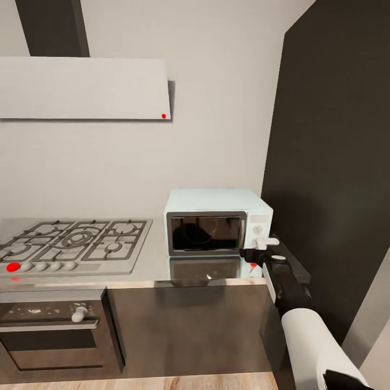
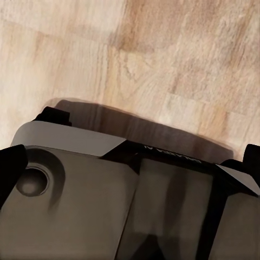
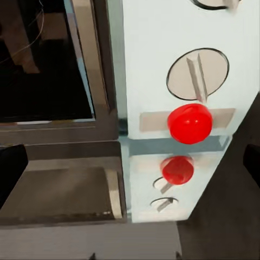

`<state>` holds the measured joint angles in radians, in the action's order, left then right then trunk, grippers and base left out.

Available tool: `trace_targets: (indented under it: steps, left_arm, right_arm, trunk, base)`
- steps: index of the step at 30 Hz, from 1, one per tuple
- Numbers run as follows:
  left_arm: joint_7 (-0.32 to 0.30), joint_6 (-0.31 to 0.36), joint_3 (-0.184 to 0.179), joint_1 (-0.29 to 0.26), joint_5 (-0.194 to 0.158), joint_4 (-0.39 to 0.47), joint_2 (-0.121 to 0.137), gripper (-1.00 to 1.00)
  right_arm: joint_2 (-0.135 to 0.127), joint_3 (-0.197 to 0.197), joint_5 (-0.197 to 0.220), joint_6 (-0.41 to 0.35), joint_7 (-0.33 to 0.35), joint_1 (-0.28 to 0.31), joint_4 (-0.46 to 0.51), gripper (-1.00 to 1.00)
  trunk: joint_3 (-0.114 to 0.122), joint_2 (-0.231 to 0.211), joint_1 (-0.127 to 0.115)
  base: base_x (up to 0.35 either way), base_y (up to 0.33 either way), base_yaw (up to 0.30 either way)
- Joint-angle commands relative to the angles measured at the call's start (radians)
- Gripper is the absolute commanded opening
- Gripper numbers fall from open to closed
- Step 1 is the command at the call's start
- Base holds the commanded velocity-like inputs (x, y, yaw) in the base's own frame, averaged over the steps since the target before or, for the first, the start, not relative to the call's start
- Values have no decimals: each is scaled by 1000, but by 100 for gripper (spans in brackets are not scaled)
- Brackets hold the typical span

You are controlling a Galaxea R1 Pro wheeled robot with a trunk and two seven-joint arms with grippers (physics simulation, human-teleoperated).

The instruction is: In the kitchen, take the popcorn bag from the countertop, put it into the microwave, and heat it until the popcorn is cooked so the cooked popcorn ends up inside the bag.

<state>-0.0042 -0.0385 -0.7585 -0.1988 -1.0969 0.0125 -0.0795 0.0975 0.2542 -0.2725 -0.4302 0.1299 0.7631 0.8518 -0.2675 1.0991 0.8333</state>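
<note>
My right gripper [image 1: 261, 250] hovers at the pale mint-blue boxy microwave's [image 1: 216, 201] red start button [image 3: 189, 123], jaws spread; next: press it squarely.

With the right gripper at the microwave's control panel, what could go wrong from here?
The right gripper sits close to the red button and the knob just above it, so it might hit the wrong control. The microwave door looks closed, and its dark glass does not reveal the popcorn bag, so it might run empty. A hard push may slide the microwave along the glossy countertop.
</note>
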Motion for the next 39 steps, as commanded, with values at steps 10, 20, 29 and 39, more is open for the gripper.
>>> trace_targets:
  steps: [10,20,29,39]
  left_arm:
    - [0,-3,-8,-1,-6,1,0,100]
    - [0,-3,-8,-1,-14,1,1,100]
    - [0,-3,-8,-1,-14,2,1,100]
    - [0,-3,-7,-1,-15,1,1,100]
  right_arm:
    - [-56,3,-11,-4,56,1,-8,100]
    - [-58,-2,-15,-4,59,1,-26,100]
    - [-45,-3,-14,-3,51,1,-26,100]
    - [-44,-4,-11,17,42,1,-26,100]
  trunk:
    - [-1,1,0]
    - [-1,1,0]
    - [-1,1,0]
    - [-1,1,0]
  base:
    - [0,-71,0]
    - [0,-84,0]
    - [0,-1,0]
    - [114,0,0]
